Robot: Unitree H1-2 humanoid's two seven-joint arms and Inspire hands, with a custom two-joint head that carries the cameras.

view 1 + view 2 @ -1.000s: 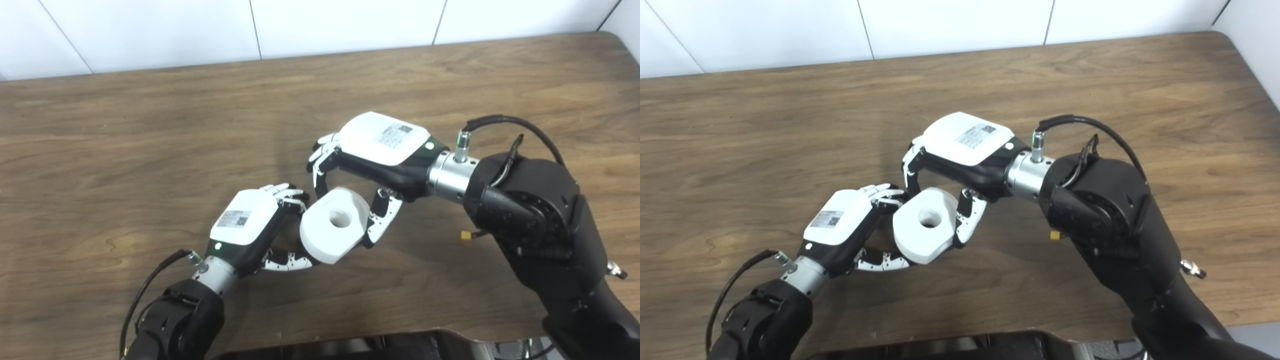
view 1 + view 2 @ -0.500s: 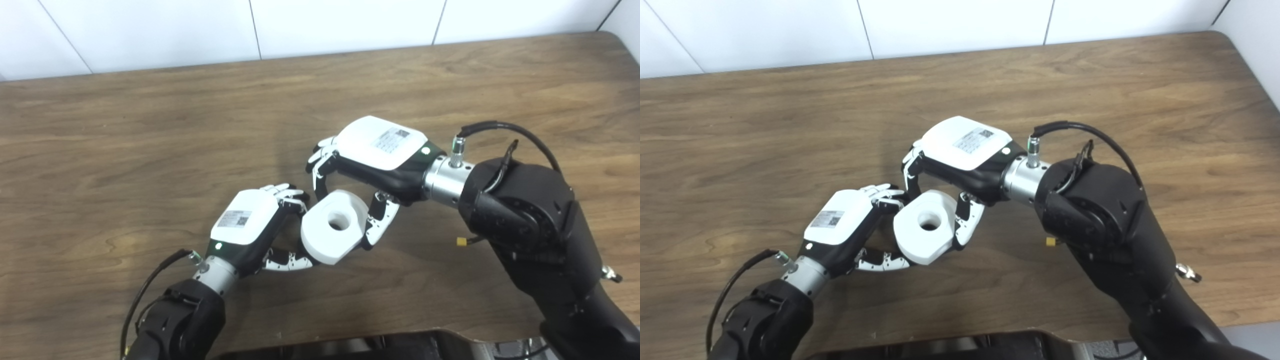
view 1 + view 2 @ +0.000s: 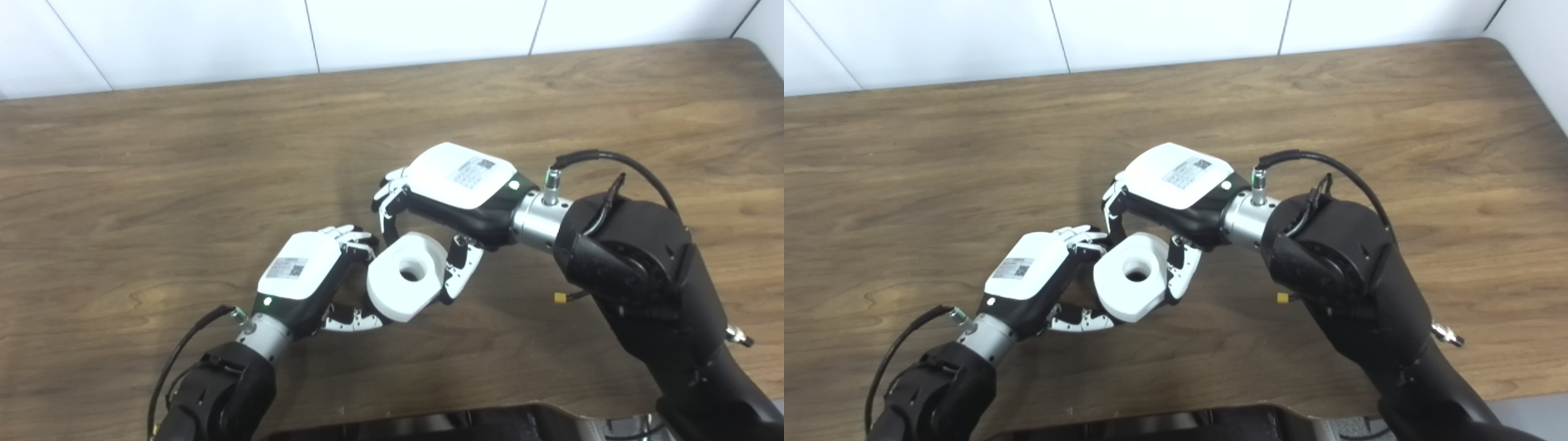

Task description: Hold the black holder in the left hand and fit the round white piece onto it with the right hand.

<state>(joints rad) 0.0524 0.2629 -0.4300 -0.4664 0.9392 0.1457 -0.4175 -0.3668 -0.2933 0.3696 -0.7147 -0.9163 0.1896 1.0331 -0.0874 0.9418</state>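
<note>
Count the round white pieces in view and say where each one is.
1. The round white piece is above the table, gripped by the right hand, against the left hand. Others may be hidden.

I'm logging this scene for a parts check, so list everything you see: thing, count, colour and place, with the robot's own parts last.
Round white piece: one, white with a centre hole, above the table's near middle, between both hands.
Black holder: not visible; if present, hidden behind the white piece and the left hand.
Table: one, brown wood, filling the view.
Wall: white panels, behind the table's far edge.
Left hand: one, white and black, left of the piece, fingers curled under its lower left edge.
Right hand: one, white and black, above the piece, fingers closed on its sides.
</note>
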